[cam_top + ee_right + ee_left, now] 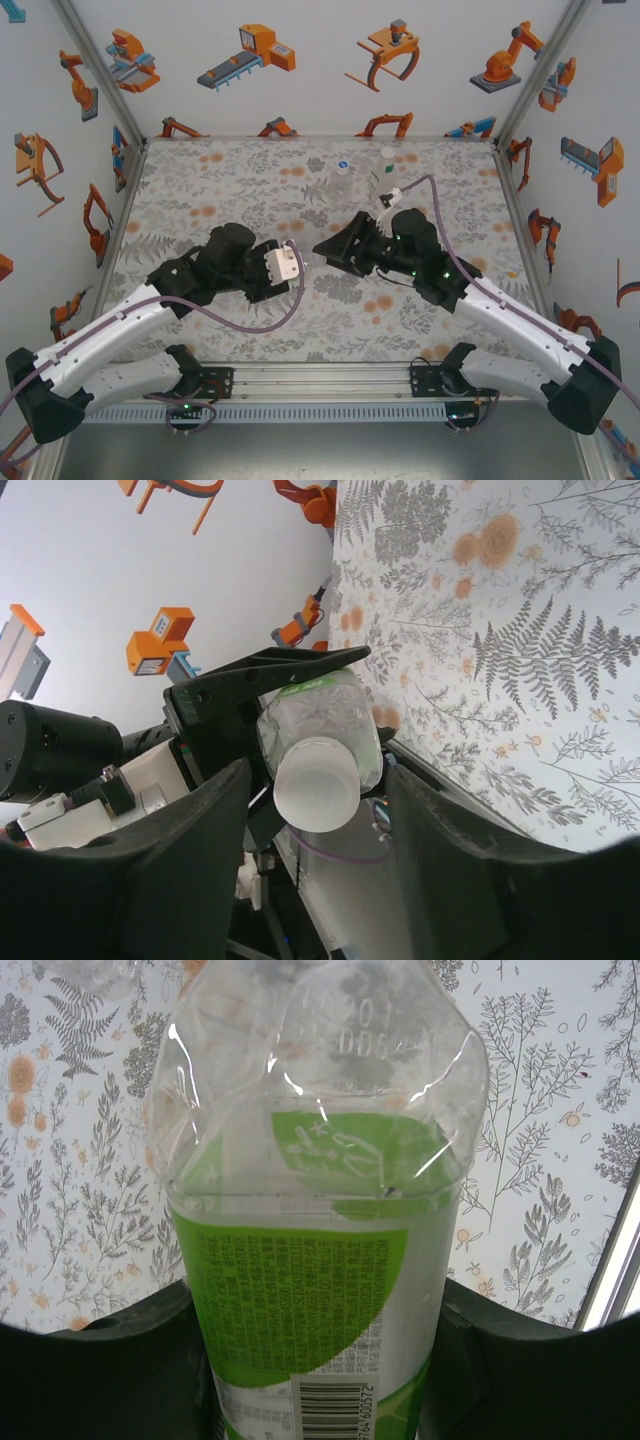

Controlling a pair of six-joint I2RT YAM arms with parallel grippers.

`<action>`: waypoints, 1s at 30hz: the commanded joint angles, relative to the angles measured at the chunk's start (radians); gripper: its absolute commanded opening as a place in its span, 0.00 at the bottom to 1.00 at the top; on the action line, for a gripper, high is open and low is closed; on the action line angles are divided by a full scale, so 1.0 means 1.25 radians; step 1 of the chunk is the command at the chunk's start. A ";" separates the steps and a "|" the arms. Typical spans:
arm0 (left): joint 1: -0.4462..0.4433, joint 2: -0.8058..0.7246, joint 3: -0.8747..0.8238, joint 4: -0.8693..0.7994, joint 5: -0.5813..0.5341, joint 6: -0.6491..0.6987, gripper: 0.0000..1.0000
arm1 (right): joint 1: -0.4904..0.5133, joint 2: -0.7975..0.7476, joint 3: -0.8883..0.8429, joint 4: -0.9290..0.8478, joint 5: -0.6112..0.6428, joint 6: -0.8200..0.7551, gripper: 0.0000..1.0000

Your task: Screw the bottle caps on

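Observation:
My left gripper [318, 1360] is shut on a clear bottle [315, 1210] with a green and white label, its fingers pressing both sides of the body. It holds the bottle roughly level above the table, neck towards the right arm. A white cap [316, 780] sits on the neck of the bottle [330, 715]. How far the cap is screwed down cannot be told. My right gripper [318, 805] is open, a finger on either side of the cap with a gap to each. The two grippers meet near the table's middle [330, 252].
Two more small bottles stand at the back of the flowered table, one [343, 168] left of the other [388, 163]. Printed walls with metal frame posts close in the back and sides. A purple cable [300, 300] loops off the left arm.

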 commanded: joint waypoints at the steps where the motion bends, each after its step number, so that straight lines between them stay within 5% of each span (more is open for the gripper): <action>1: 0.003 -0.003 0.010 -0.006 -0.003 -0.014 0.00 | -0.003 0.010 -0.011 0.060 -0.029 0.041 0.49; 17: 0.004 -0.004 0.009 -0.005 0.009 -0.013 0.00 | -0.005 0.011 -0.005 0.053 -0.031 0.001 0.25; 30: 0.010 -0.067 -0.012 0.017 0.203 0.013 0.00 | -0.005 -0.101 -0.013 0.133 -0.221 -0.536 0.15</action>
